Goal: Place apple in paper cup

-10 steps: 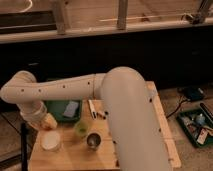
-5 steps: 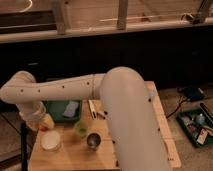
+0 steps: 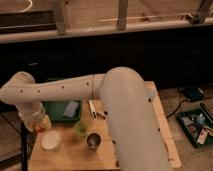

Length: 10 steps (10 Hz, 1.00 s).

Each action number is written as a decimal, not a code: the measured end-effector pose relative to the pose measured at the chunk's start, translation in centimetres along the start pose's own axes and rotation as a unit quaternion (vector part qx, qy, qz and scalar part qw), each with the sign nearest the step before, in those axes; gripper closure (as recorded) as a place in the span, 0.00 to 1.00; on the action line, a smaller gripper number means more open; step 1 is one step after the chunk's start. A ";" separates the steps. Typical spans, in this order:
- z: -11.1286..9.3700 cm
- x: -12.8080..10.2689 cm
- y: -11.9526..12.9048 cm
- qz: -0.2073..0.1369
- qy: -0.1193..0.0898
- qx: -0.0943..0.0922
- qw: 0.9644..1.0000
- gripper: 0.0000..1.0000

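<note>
Camera view. Gripper [image 3: 36,121] at far left of wooden table [image 3: 65,156], on end of white arm [image 3: 65,90] stretched leftward over tabletop and bent downward at elbow. Gripper state: closed on apple. Apple [image 3: 37,129] visible only as small orange-red patch at lower end of gripper, just above and left of paper cup [image 3: 51,141]; not inside cup. Held, not resting on table. Paper cup upright near front left corner of table, mouth facing up, just below and right of gripper. Translucent green cup [image 3: 81,130] right of paper cup, apart from it. Dark metal cup [image 3: 93,140] just right of green cup, nearer front edge. Green tray [image 3: 56,111] behind cups, with blue item [image 3: 71,108] inside. Green bin [image 3: 196,127] on floor right of table, well apart.
</note>
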<state>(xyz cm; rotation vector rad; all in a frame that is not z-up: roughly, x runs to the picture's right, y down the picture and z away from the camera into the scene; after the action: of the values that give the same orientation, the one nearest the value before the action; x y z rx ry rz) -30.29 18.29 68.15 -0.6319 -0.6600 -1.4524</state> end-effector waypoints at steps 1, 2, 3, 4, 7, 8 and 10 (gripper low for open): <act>-0.1 0.1 0.3 0.003 0.000 0.003 1.000 0.88; -0.3 0.0 0.3 0.001 -0.001 0.009 1.000 0.98; -0.4 0.0 0.4 0.000 -0.002 0.015 1.000 1.00; -0.5 0.1 0.6 0.000 -0.003 0.018 1.000 1.00; -0.7 -0.7 0.1 -0.013 -0.010 0.025 1.000 1.00; -0.7 -0.9 0.0 -0.015 -0.010 0.026 0.999 1.00; -0.7 -1.7 -0.5 -0.025 -0.012 0.026 0.999 1.00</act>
<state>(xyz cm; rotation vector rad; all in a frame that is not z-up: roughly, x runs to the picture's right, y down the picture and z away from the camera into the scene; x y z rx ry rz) -30.81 18.86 66.43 -0.5958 -0.7346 -1.4708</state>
